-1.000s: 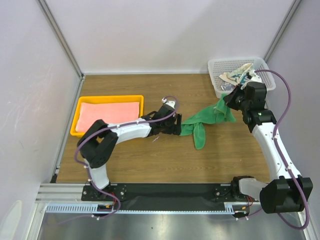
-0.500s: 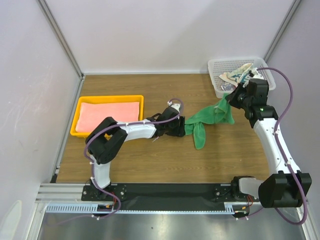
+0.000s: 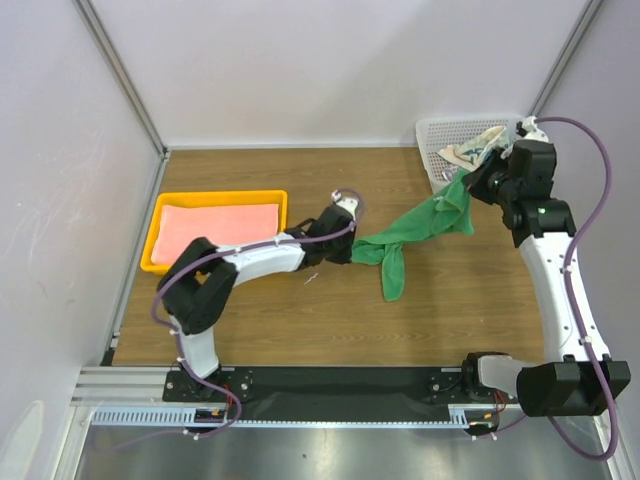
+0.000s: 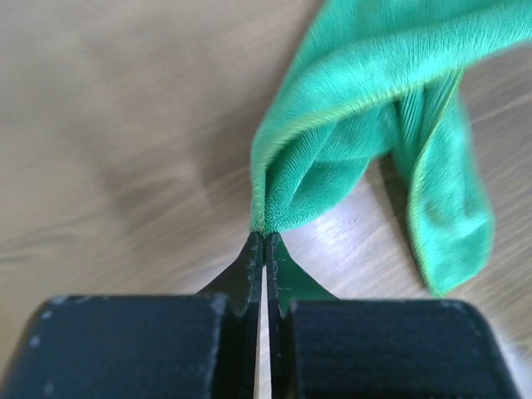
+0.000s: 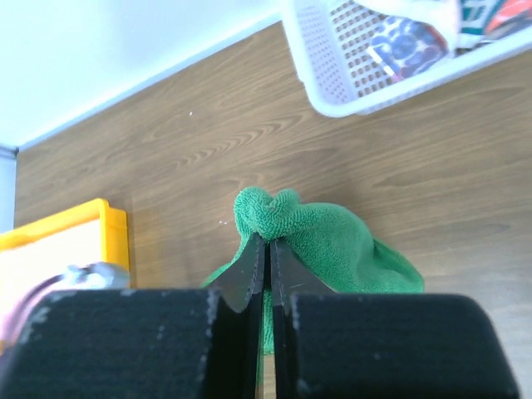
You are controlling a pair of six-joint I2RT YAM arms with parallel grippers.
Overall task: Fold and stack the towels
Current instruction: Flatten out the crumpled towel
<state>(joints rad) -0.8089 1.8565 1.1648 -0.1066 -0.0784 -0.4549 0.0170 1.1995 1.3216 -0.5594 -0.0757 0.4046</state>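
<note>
The left tool (image 4: 263, 243) is pinched tight on one corner of the green towel (image 3: 424, 222), its two fingers pressed together with only a sliver of cloth edge caught between the tips; from that pinch the fabric bunches up and fans away ahead of the tool, and a loose folded flap hangs off to one side and lies on the wooden desk (image 3: 300, 310) just beyond the fingertips. The right tool (image 5: 268, 243) is likewise clamped on the same towel, gripping a small puckered knob of cloth that stands up right at its fingertips, with the rest of the towel spilling down below and behind them. Between the two tools the towel is drawn out in a slanting band, higher at the right tool's end and lower at the left tool's end. Just beyond and to the side of the right tool sits the white mesh basket (image 5: 332, 71), and inside it lies the patterned towel (image 3: 476, 150), crumpled, white and teal with red-orange marks. On the far side of the left arm from its tool, well apart from it, the yellow tray (image 3: 215, 195) rests on the desk with the salmon-pink towel (image 3: 218, 226) lying flat and folded in it, filling most of the tray.
</note>
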